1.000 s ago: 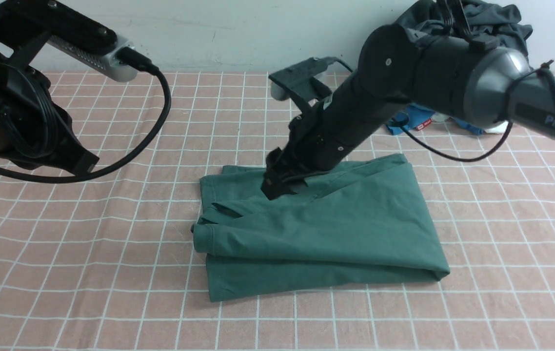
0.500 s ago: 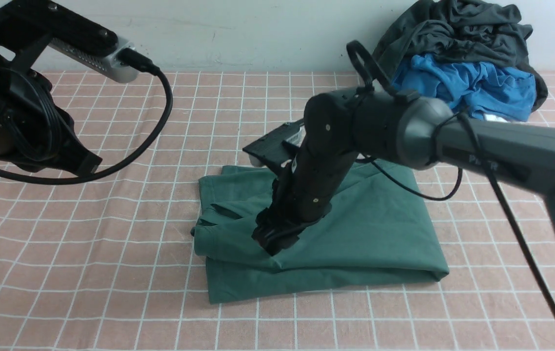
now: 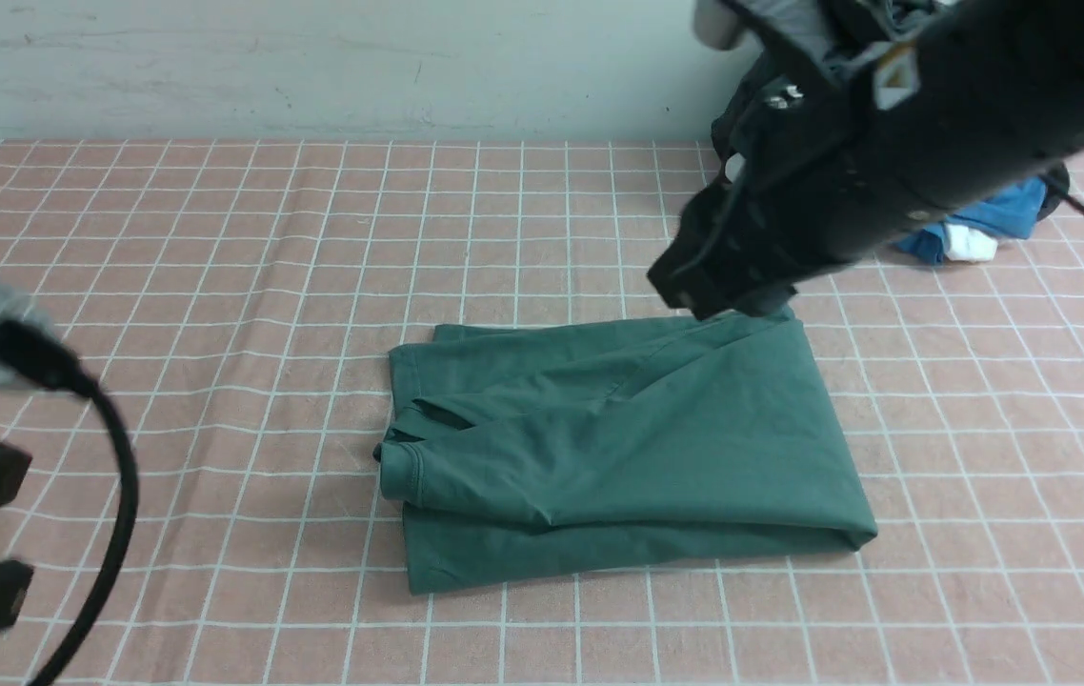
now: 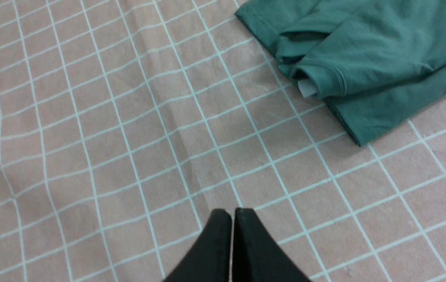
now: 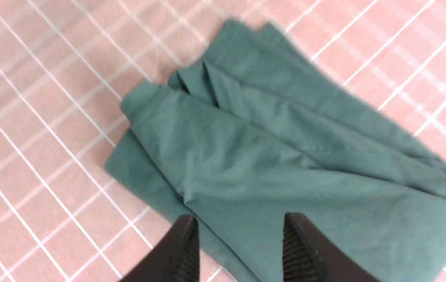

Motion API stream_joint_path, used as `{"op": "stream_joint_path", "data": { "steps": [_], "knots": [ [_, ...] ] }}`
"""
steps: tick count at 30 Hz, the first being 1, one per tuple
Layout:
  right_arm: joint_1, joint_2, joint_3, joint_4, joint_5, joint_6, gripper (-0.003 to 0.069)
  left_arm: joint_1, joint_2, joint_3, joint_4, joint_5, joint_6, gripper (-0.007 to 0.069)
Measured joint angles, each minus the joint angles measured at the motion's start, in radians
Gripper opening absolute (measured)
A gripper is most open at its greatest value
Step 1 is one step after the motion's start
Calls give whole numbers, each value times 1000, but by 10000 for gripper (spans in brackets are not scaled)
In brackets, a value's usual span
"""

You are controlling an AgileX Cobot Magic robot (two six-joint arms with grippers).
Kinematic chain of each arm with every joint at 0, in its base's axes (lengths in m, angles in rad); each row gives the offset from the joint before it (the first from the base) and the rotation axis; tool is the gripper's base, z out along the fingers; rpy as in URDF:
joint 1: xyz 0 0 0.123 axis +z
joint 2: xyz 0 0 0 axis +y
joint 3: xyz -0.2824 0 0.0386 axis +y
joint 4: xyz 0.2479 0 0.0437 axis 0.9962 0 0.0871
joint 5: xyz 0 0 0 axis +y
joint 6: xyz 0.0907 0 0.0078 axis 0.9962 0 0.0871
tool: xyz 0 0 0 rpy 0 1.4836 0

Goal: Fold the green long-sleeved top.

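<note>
1. The desk (image 3: 218, 238) was covered by a pink cloth with a white grid and filled all three views
2. The green long-sleeved top (image 3: 628, 448) lay folded into a compact stack near the middle of the desk, its layers overlapping and a cuffed sleeve end (image 4: 325, 80) showing at the robot's left edge of the stack
3. The right arm (image 3: 885, 143) hung blurred above the far right corner of the top
4. A heap of dark grey and blue clothes (image 3: 990, 224) sat at the far right of the desk, mostly hidden behind that arm
5. The right gripper (image 5: 240, 243) hovered over the top with its jaws apart and nothing between them
6. The left gripper (image 4: 232, 235) was above bare cloth, apart from the top, its jaws pressed together and empty
</note>
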State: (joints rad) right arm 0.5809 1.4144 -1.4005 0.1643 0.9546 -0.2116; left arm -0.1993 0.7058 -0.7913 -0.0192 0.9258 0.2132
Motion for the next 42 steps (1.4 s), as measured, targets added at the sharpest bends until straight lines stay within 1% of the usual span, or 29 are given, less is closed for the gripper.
{"op": "stream_joint_path", "data": {
  "steps": [2,4,6,7,8,9,10,12,13,14,18,21,33,42],
  "knots": [
    [0,-167,157,1,-111,15,248,0,-138,104,0,-3,-36,-3],
    [0,-255,216,1,-154,17,237,0,-203,146,0,-3,-51,-3],
    [0,-419,352,1,-256,22,219,0,-331,214,0,-4,-72,-3],
    [0,-448,362,1,-264,22,217,0,-341,225,0,-4,-73,-3],
    [0,-575,453,1,-345,22,204,0,-424,264,0,-13,-80,-3],
    [0,-639,497,1,-375,24,195,0,-465,283,0,-17,-82,-3],
    [0,-652,514,1,-380,24,192,0,-472,290,0,-18,-82,-3],
    [0,-774,586,1,-420,33,159,0,-542,314,0,-33,-83,-3],
    [0,-792,596,1,-423,36,151,0,-557,317,0,-38,-83,-3],
    [0,-865,634,-3,-431,57,108,0,-588,318,0,-53,-83,-3],
    [0,-938,681,-38,-432,74,26,0,-618,319,0,-88,-83,-3],
    [0,-960,693,-51,-427,75,-6,0,-618,319,0,-89,-83,-3],
    [0,-965,695,-57,-323,75,-13,0,-619,319,-1,-82,-83,-3],
    [0,-965,698,-57,-276,75,-13,0,-619,319,-1,-82,-83,-3]
  ]
}}
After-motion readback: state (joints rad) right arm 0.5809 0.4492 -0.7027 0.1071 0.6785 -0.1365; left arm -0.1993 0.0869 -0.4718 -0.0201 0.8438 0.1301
